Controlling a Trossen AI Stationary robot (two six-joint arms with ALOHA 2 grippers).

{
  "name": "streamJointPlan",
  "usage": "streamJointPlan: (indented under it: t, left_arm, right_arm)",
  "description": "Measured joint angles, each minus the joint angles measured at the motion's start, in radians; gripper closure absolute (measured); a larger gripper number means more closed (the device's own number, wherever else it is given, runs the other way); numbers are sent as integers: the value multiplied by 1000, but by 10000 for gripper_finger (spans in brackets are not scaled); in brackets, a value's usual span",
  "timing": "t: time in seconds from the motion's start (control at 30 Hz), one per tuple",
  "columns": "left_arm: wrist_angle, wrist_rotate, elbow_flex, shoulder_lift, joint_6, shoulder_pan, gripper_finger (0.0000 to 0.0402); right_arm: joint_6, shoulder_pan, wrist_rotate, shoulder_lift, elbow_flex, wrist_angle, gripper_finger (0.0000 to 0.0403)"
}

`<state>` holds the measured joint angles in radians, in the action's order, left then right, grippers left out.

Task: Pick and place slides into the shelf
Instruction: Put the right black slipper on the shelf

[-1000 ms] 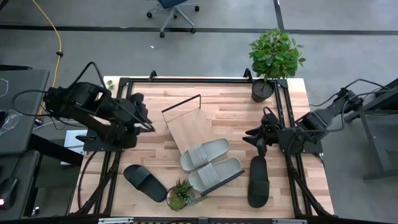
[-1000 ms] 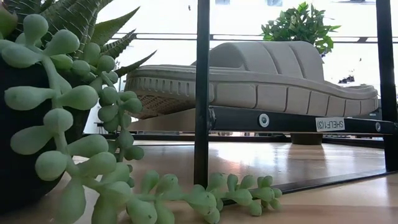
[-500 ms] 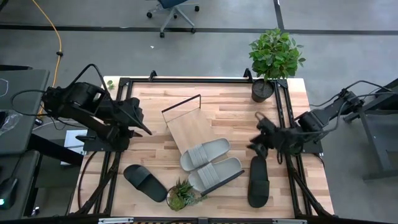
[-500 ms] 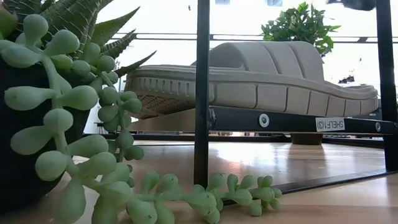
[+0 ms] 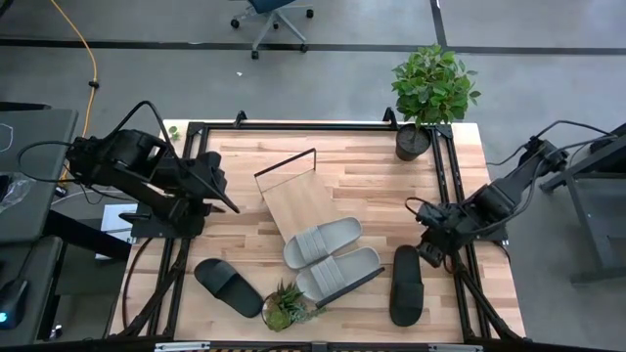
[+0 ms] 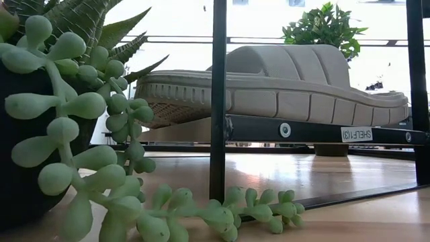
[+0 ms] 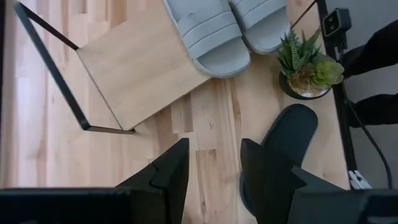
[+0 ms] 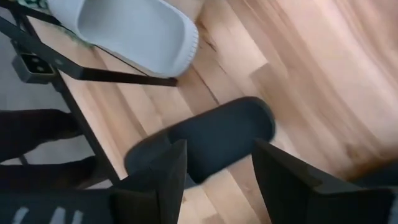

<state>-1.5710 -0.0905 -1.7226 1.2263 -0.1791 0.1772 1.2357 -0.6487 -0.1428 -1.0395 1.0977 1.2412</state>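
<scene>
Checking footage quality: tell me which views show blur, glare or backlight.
Low view: window backlight washes out the background behind the grey slide; the succulent up close looks soft. Right wrist view: motion-blurred tabletop and black slide. High and left wrist views: even, sharp.

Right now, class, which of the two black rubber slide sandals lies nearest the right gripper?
The black rubber slide sandal at the table's right edge, directly below the open right gripper. The other black slide lies far across, on the left arm's side beyond the small succulent pot.
</scene>
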Motion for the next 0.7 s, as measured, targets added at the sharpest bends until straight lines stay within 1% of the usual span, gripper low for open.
streamJointPlan:
  t: [0.1, 0.23, 0.33, 0.4, 0.5, 0.6, 0.7]
  left_arm:
    - [0, -16, 0, 0, 0, 0, 268]
    - [0, -28, 0, 0, 0, 0, 268]
    - [0, -39, 0, 0, 0, 0, 268]
    - [0, -54, 0, 0, -8, 0, 268]
    - [1, -65, 0, 0, -28, 0, 268]
    - [1, -81, 0, 0, -55, 0, 268]
    - [1, -100, 0, 0, -88, 0, 268]
  right_arm:
    - [-27, 27, -4, 41, 0, 62, 230]
    - [-65, 92, 25, 126, 0, 125, 230]
    - [-88, 141, 40, 203, -2, 126, 230]
    - [-89, 173, 74, 251, -32, 104, 230]
    - [-86, 207, 183, 331, -155, 17, 231]
    - [-64, 212, 297, 402, -315, -174, 234]
    - [-32, 209, 338, 449, -449, -355, 239]
